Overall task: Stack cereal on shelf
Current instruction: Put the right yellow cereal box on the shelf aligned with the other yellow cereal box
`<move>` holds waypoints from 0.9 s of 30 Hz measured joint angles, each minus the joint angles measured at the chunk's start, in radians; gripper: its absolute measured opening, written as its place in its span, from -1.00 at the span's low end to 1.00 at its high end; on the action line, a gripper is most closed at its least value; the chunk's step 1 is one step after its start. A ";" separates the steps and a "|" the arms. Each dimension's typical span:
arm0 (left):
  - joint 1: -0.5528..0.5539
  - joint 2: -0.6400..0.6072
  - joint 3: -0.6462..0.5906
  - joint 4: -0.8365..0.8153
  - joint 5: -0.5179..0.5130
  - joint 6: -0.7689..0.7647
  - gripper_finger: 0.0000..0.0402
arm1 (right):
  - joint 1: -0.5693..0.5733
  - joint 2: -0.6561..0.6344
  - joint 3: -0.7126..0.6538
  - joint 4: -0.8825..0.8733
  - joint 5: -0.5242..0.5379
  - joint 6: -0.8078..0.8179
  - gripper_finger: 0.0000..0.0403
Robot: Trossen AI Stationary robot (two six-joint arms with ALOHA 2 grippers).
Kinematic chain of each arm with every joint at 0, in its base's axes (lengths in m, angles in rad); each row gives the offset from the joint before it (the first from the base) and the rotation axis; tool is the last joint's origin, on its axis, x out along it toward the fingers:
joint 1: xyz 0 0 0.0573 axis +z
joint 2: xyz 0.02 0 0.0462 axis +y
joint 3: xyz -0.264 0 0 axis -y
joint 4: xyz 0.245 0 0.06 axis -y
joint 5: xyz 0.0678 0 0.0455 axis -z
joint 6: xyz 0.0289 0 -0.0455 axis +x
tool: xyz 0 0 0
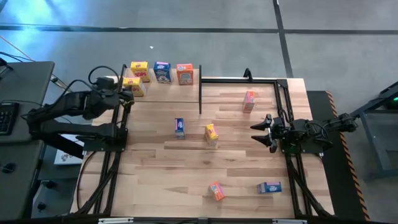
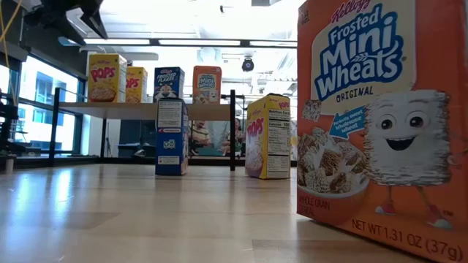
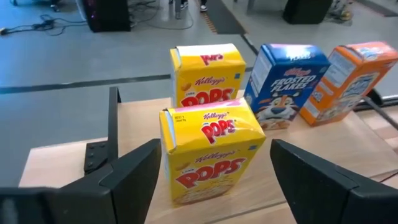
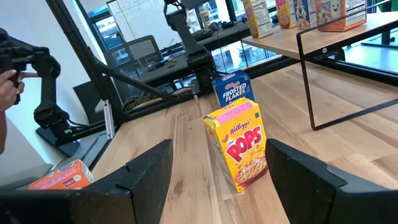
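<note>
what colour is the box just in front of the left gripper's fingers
Yellow, a Pops cereal box standing on the shelf; clearest in the left wrist view.

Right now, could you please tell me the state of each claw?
Left claw: open, just short of a yellow box on the shelf.
Right claw: open, holding nothing.

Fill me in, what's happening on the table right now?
Four cereal boxes stand on the shelf. The left end effector is open just short of the front yellow Pops box there, not gripping it. The right end effector waits open over the table, facing another yellow box. Five boxes remain on the table.
</note>
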 joint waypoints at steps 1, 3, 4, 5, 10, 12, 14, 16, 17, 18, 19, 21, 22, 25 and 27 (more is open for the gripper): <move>0.010 0.007 0.000 0.000 0.005 0.000 0.49 | 0.000 0.000 0.000 0.000 0.000 0.000 0.23; 0.028 0.020 0.000 0.001 0.017 0.000 0.52 | 0.000 0.000 0.000 0.000 0.000 0.000 0.23; 0.039 0.026 0.000 0.001 0.025 0.000 0.52 | 0.000 0.000 0.000 0.000 0.000 0.000 0.23; 0.049 0.030 0.000 0.001 0.034 0.002 0.52 | 0.000 0.000 0.000 0.000 0.000 0.000 0.23; 0.112 0.052 0.000 0.003 0.059 0.012 0.53 | 0.000 0.000 0.000 0.000 0.000 0.000 0.23; 0.136 0.062 0.000 0.008 0.075 0.022 0.53 | 0.000 0.000 0.000 0.000 0.000 0.000 0.23; 0.162 0.071 0.000 0.030 0.099 0.046 0.53 | 0.000 0.000 0.000 0.000 0.000 0.000 0.23; 0.189 0.077 0.000 0.075 0.130 0.090 0.53 | 0.000 0.000 0.000 0.000 0.000 0.000 0.23; 0.202 0.080 0.000 0.096 0.150 0.113 0.53 | 0.000 0.000 0.000 0.000 0.000 0.000 0.23; 0.218 0.081 0.000 0.115 0.169 0.134 0.53 | 0.000 0.000 0.000 0.000 0.000 0.000 0.23; 0.232 0.081 0.000 0.128 0.189 0.149 0.53 | 0.000 0.000 0.000 0.000 0.000 0.000 0.23; 0.262 0.082 0.000 0.132 0.217 0.158 0.53 | 0.000 0.000 0.000 0.000 0.000 0.000 0.23; 0.274 0.082 0.000 0.132 0.227 0.158 0.53 | 0.000 0.000 0.000 0.000 0.000 0.000 0.23; 0.302 0.082 0.000 0.133 0.255 0.167 0.55 | 0.000 0.000 0.000 0.000 0.000 0.000 0.23; 0.317 0.082 0.000 0.133 0.270 0.169 0.57 | 0.000 0.000 0.000 0.000 0.000 0.000 0.23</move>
